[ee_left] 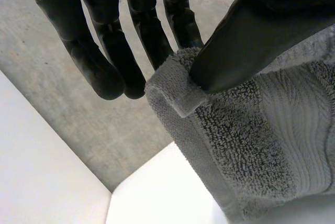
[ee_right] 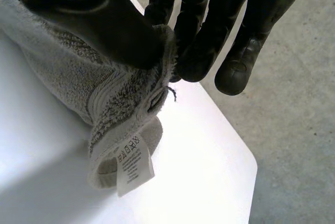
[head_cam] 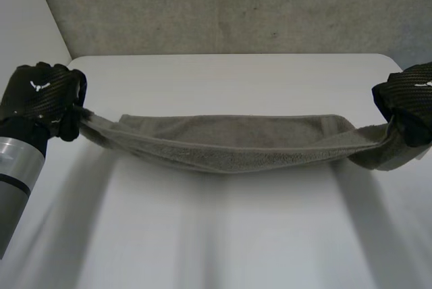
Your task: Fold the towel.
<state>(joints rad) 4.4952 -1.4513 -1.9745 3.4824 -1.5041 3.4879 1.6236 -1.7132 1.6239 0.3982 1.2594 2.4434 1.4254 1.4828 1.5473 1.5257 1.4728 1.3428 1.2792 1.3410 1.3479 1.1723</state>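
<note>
While the towel [head_cam: 229,144] is stretched over the table [head_cam: 223,235], its ends are pinched by the left hand [head_cam: 44,96] and right hand [head_cam: 408,96]; gripped corners are partly hidden under the hands.

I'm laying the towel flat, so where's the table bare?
Bare table between the towel and the near edge, and another strip behind it to the far edge. Crowded at the towel's ends, where left hand and right hand pinch it.
</note>
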